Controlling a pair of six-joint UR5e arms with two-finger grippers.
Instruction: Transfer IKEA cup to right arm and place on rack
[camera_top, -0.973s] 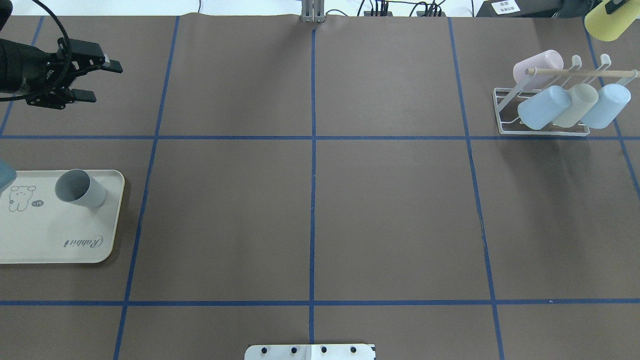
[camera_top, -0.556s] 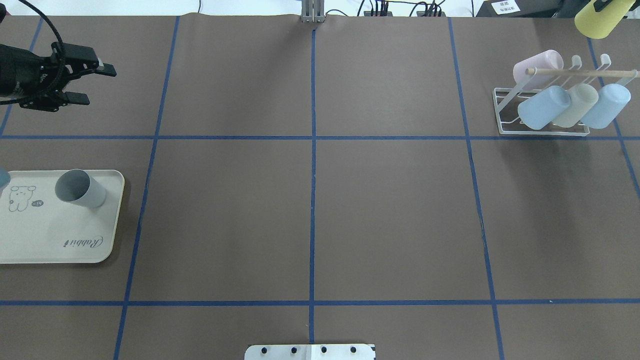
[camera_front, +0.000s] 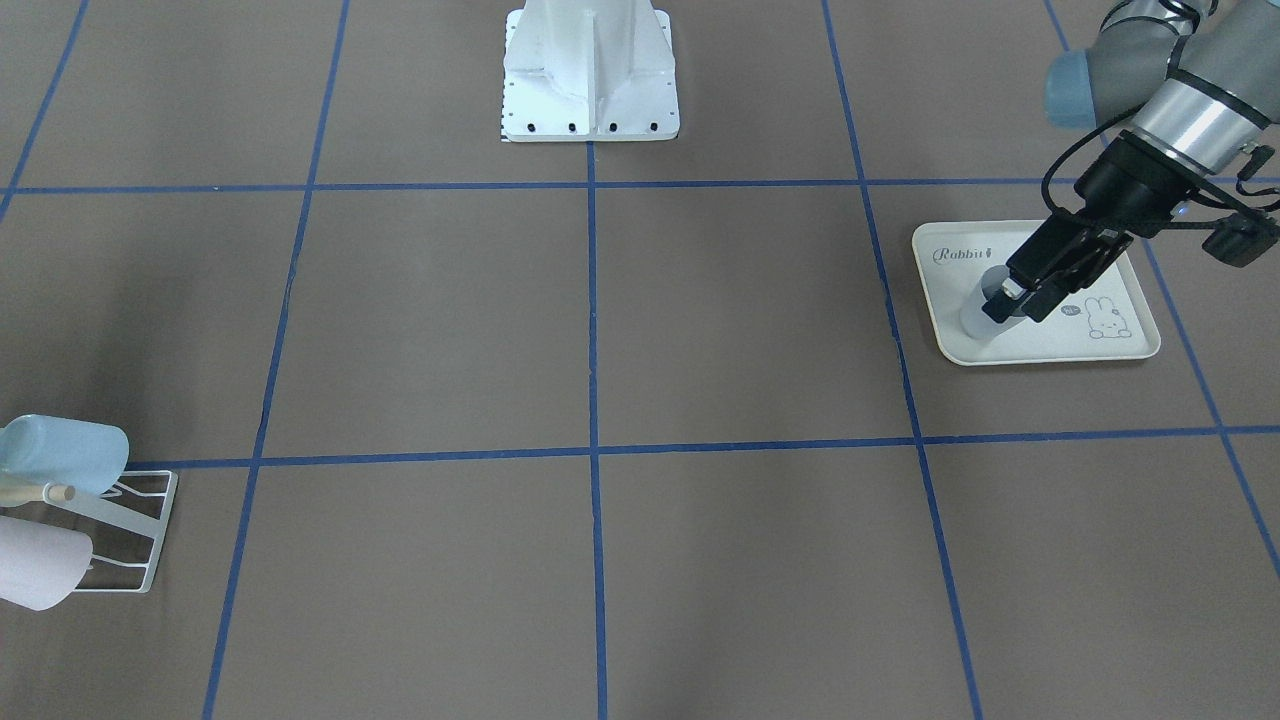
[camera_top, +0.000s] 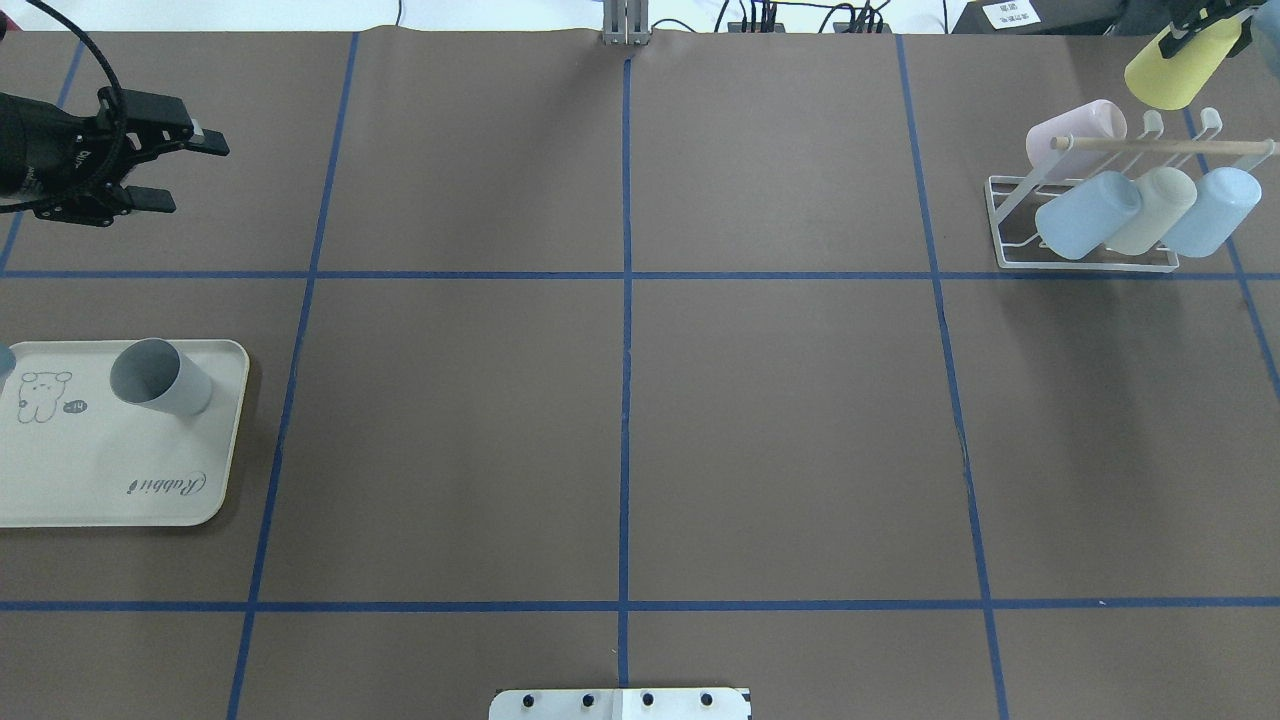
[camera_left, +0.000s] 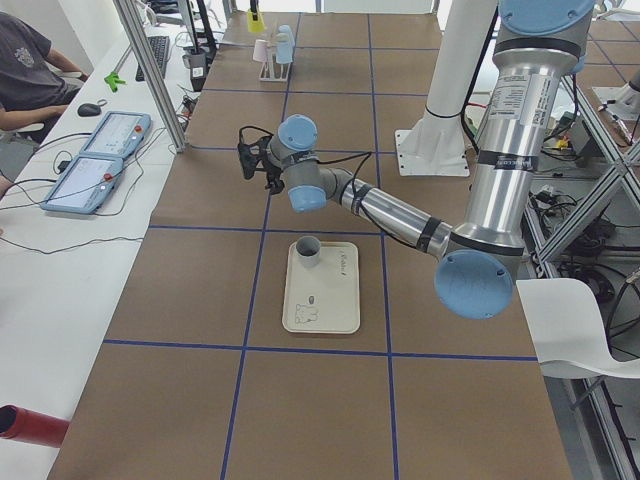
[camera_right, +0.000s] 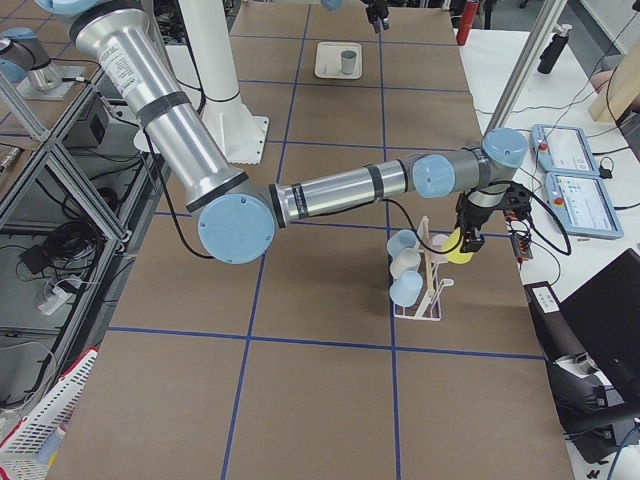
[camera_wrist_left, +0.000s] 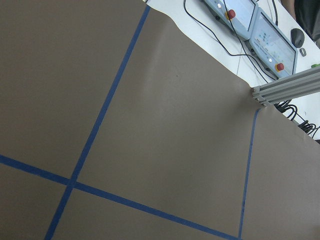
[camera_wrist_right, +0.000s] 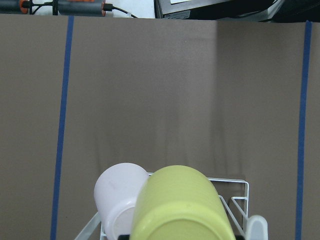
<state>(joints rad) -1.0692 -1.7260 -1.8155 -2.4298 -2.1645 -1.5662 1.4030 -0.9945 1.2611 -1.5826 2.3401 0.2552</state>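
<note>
A yellow IKEA cup (camera_top: 1185, 65) hangs in the air just behind the white wire rack (camera_top: 1085, 262) at the far right, with my right gripper (camera_top: 1212, 14) shut on it at the frame edge. The right wrist view has the yellow cup (camera_wrist_right: 182, 207) directly over the rack (camera_wrist_right: 239, 186), beside a pink cup (camera_wrist_right: 120, 197). Several cups sit on the prongs. My left gripper (camera_top: 200, 177) is open and holds nothing at the far left. In the front-facing view my left gripper (camera_front: 1022, 303) overlaps a grey cup (camera_front: 978, 318).
The grey cup (camera_top: 160, 377) stands on a cream rabbit-print tray (camera_top: 120, 480) at the left edge. A wooden dowel (camera_top: 1165, 145) runs along the rack's top. The robot's base plate (camera_top: 620, 703) is at the near edge. A person (camera_left: 25, 65) sits beyond the table.
The yellow cup has moved left and down towards the rack. My left gripper has drawn back slightly to the left, still open.
</note>
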